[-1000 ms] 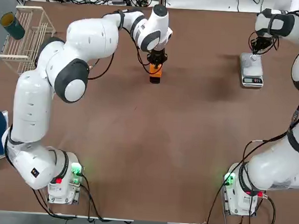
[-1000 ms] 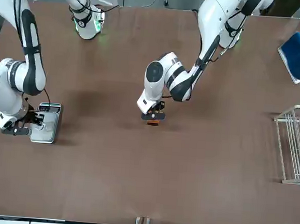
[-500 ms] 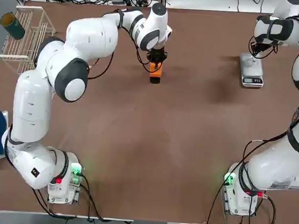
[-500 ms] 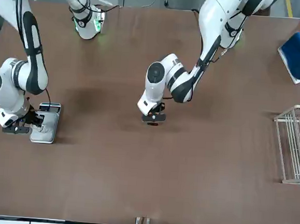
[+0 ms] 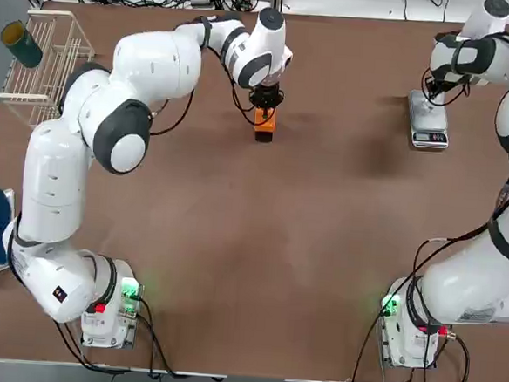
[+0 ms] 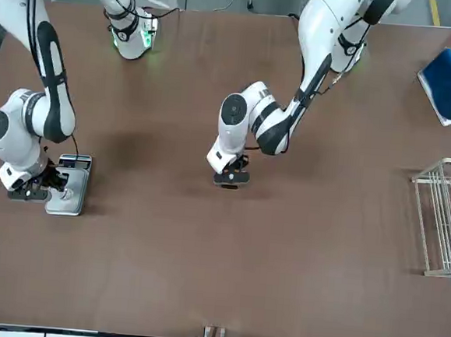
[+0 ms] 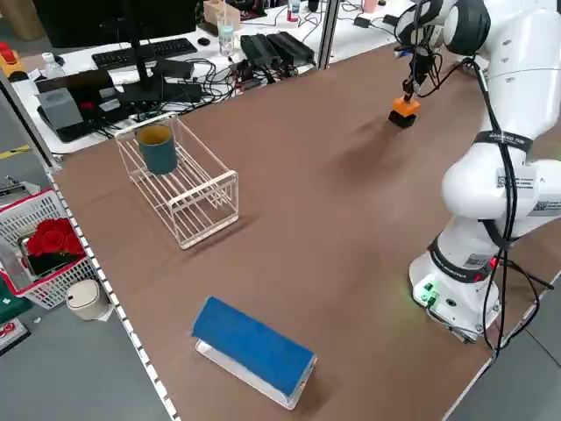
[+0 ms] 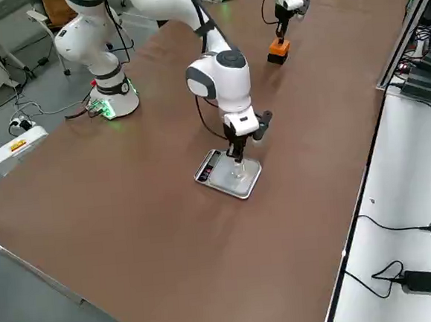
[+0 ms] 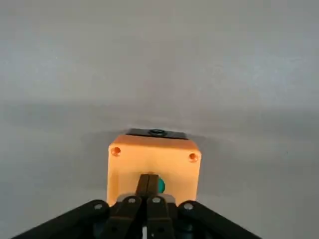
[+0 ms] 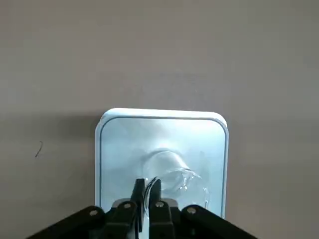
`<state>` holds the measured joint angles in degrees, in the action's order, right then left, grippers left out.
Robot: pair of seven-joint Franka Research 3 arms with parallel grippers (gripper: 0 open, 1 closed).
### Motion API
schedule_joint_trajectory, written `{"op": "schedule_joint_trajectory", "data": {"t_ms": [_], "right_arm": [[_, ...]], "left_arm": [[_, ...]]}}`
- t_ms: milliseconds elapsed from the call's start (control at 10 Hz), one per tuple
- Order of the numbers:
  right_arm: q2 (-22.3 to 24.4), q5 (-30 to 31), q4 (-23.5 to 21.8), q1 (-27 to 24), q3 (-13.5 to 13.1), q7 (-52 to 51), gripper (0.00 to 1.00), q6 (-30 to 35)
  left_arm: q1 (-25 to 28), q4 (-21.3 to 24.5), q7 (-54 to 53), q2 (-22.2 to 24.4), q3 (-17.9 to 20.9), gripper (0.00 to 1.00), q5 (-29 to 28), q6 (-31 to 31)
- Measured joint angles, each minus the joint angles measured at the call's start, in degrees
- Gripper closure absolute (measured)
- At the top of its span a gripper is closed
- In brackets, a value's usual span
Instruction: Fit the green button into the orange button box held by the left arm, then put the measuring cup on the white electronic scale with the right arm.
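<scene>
Cup [image 10: 172, 174] sits on scale [image 10: 114, 149], right pincer [image 10: 147, 191] closed on its rim; left pincer [image 9: 148, 186] closed over box [image 9: 154, 159], button [image 9: 160, 185] seated.

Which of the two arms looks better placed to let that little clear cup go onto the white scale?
Right. The right gripper is pinched on the measuring cup's rim over the white electronic scale; the left gripper is at the orange button box.

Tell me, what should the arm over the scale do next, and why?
Probably open its fingers. The right gripper is shut on the rim of the clear cup, which already seems to stand on the scale's plate. Letting go, then lifting straight up, would likely leave the cup there. The left gripper sits shut at the orange box.
</scene>
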<state>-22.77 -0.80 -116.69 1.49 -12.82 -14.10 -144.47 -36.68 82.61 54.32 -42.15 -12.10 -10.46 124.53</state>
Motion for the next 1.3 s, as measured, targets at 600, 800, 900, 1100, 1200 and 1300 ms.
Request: {"op": "schedule_joint_trajectory", "data": {"t_ms": [600,800,900,1100,1200,1300], "right_arm": [[0.00,0.00,-0.01,0.00,0.00,-0.01,0.86,-0.01],[0.00,0.00,-0.01,0.00,0.00,-0.01,0.82,-0.01],[0.00,0.00,-0.01,0.00,0.00,-0.01,0.76,-0.01],[0.00,0.00,-0.01,0.00,0.00,0.01,0.63,0.05],[0.00,0.00,-0.01,0.00,0.00,0.01,0.52,0.12],[0.00,0.00,-0.01,0.00,0.01,0.01,0.46,0.14]], "left_arm": [[-0.16,0.10,-0.01,-0.09,0.00,0.99,-0.01,0.01],[-0.15,0.75,-0.01,-0.13,0.00,0.99,-0.01,1.24],[-0.15,1.23,-0.01,-0.12,0.01,0.99,-0.07,2.28],[-0.15,1.30,-0.03,-0.12,0.01,0.99,-0.12,2.62],[-0.15,1.32,-0.03,-0.11,0.01,0.99,-0.12,2.66],[-0.15,1.32,-0.03,-0.11,0.01,0.99,-0.12,2.67]]}}
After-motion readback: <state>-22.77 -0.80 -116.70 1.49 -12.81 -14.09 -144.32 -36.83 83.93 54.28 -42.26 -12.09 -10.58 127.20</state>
